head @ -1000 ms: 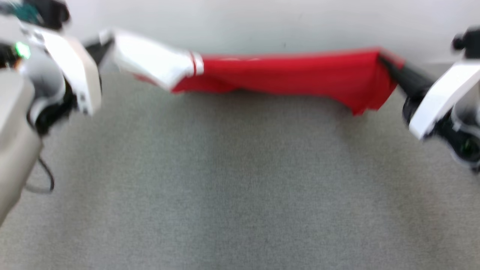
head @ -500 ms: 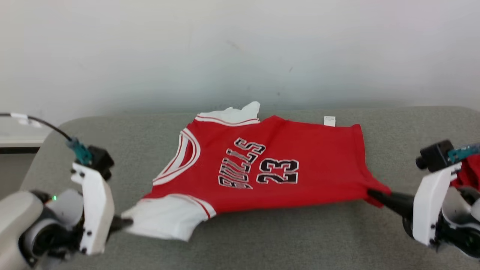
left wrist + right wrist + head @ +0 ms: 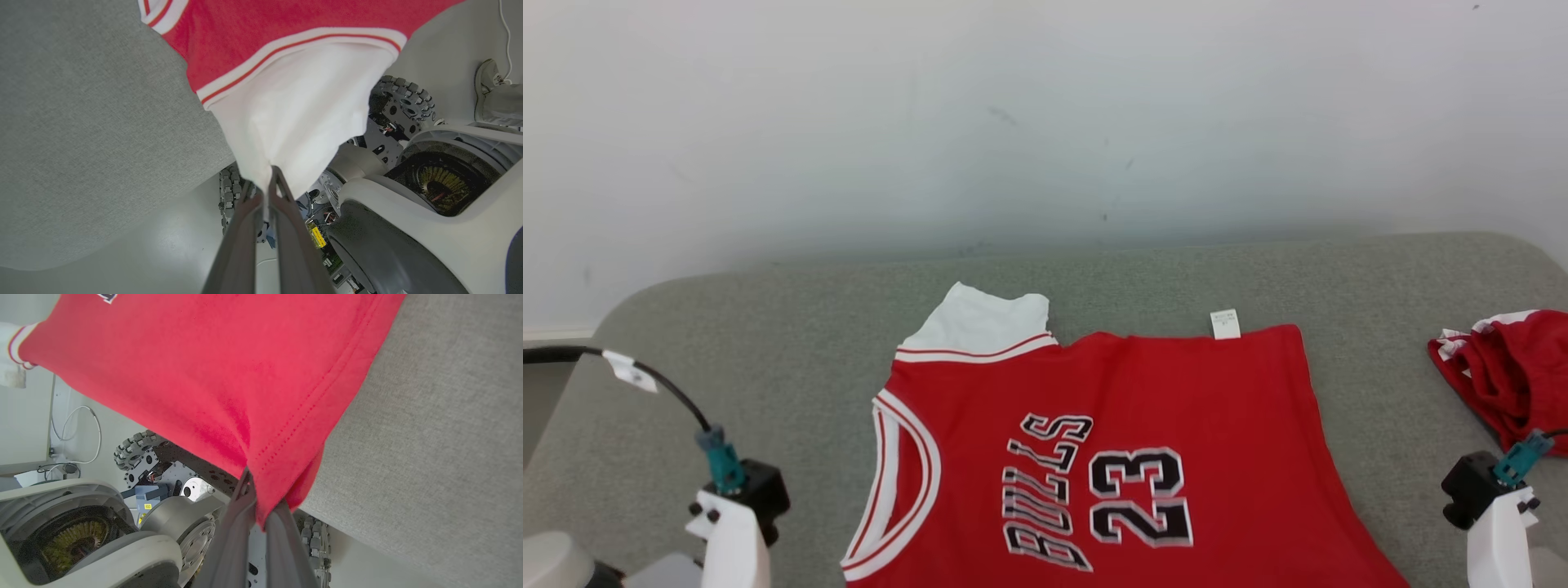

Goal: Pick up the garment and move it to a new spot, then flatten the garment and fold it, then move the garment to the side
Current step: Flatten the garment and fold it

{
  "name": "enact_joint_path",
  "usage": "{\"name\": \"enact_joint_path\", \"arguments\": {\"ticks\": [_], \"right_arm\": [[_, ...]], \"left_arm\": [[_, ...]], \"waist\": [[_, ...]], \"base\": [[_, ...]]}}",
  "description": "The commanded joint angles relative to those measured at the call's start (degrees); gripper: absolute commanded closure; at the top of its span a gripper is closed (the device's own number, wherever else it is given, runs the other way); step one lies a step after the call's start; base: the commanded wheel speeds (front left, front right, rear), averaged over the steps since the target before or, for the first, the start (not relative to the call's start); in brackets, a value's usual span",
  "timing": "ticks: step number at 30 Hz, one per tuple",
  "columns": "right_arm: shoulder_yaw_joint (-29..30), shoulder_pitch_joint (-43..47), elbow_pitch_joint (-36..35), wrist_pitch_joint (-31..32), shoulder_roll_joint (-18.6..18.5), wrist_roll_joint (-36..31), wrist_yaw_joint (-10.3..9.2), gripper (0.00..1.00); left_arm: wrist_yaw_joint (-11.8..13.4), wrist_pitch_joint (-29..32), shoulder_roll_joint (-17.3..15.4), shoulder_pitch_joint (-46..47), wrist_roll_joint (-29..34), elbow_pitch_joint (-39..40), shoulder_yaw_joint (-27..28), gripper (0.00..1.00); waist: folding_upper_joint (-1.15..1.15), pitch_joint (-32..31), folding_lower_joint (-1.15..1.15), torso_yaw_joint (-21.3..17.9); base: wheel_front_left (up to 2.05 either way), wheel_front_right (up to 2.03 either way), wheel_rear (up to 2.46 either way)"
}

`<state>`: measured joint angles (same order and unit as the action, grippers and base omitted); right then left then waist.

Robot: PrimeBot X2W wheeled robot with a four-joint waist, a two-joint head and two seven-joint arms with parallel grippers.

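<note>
The garment [image 3: 1111, 408] is a red jersey with white sleeves and "BULLS 23" on it. It lies spread flat on the grey table [image 3: 768, 327], collar to my left, and its near part runs over the table's front edge. In the left wrist view my left gripper [image 3: 271, 175] is shut on the near white sleeve [image 3: 302, 114], past the table's edge. Over in the right wrist view, my right gripper [image 3: 261, 496] is shut on the red hem corner [image 3: 278, 465]. Both wrist housings [image 3: 731, 523] [image 3: 1494, 506] show low in the head view.
A second red garment [image 3: 1507, 376] lies crumpled at the table's right edge. A pale wall [image 3: 1045, 122] stands behind the table. Below the table's near edge are my own wheeled base [image 3: 404, 94] and the floor.
The garment, held stretched in the air a second ago, now lies flat on the table, drawn toward the near edge. Both grippers have dropped low and kept their hold. The head camera has also shifted.
</note>
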<state>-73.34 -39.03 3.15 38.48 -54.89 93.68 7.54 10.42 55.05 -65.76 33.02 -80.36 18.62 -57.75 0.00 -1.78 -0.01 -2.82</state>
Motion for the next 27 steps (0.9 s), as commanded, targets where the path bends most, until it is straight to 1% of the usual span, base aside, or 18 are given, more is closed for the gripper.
{"name": "enact_joint_path", "arguments": {"ticks": [1, 4, 6, 10, 15, 22, 23, 24, 25, 27], "right_arm": [[0.0, 0.9, -1.3, 1.8, -1.3, 1.0, -0.13, 1.00], [0.0, 0.9, -2.4, 3.3, -2.4, 1.7, -0.13, 1.00], [0.0, 0.0, -3.1, 4.2, -3.1, 2.1, -0.13, 1.00], [0.0, -1.2, -2.6, 4.4, -2.7, 2.3, -0.13, 1.00], [0.3, -3.9, 0.6, 4.2, -0.3, 3.8, -0.13, 1.00], [0.4, -8.7, 8.4, 3.6, 6.0, 5.9, -0.13, 1.00], [0.4, -9.3, 9.7, 3.3, 6.9, 6.0, -0.13, 0.98], [0.4, -9.9, 11.1, 3.1, 7.8, 6.1, -0.13, 0.82], [0.3, -10.4, 12.6, 3.0, 8.7, 6.1, -0.13, 0.77], [0.3, -11.4, 15.2, 3.3, 10.2, 5.6, -0.13, 0.69]], "left_arm": [[0.6, 0.9, -1.3, -1.5, -1.7, 1.1, -0.1, 1.00], [1.2, 1.5, -2.2, -1.9, -2.9, 2.4, 0.1, 1.00], [1.6, 1.9, -2.6, -2.1, -5.0, 3.5, 0.7, 1.00], [1.7, 2.6, -2.1, -0.9, -5.6, 3.1, 1.1, 1.00], [1.4, 4.2, 1.0, 2.3, -5.7, -1.1, 2.3, 1.00], [0.6, 6.0, 6.7, 8.1, -4.3, -10.7, 3.3, 1.00], [0.3, 6.1, 7.7, 9.0, -4.0, -12.0, 3.4, 1.00], [0.1, 6.2, 8.6, 9.8, -3.8, -13.5, 3.4, 1.00], [-0.2, 6.3, 9.5, 10.6, -3.6, -14.8, 3.4, 1.00], [-0.7, 6.3, 11.5, 12.1, -2.7, -17.7, 3.3, 1.00]], "waist": [[0.00, 0.1, 0.01, -0.4], [0.00, 0.4, 0.01, -0.7], [0.00, 0.9, 0.01, -1.2], [0.00, 1.6, 0.01, -1.6], [0.00, 3.8, 0.01, -2.2], [0.00, 8.0, 0.01, -3.0], [0.00, 8.5, 0.01, -3.1], [0.00, 9.0, 0.01, -3.1], [0.00, 9.5, 0.01, -3.2], [0.00, 10.5, 0.01, -3.1]], "base": [[0.00, 0.00, 0.00], [0.00, 0.00, 0.00], [0.00, 0.00, 0.00], [0.00, 0.00, 0.00], [0.00, 0.00, 0.00], [0.00, 0.00, 0.00], [0.00, 0.00, 0.00], [0.00, 0.00, 0.00], [0.00, 0.00, 0.00], [0.00, 0.00, 0.00]]}}
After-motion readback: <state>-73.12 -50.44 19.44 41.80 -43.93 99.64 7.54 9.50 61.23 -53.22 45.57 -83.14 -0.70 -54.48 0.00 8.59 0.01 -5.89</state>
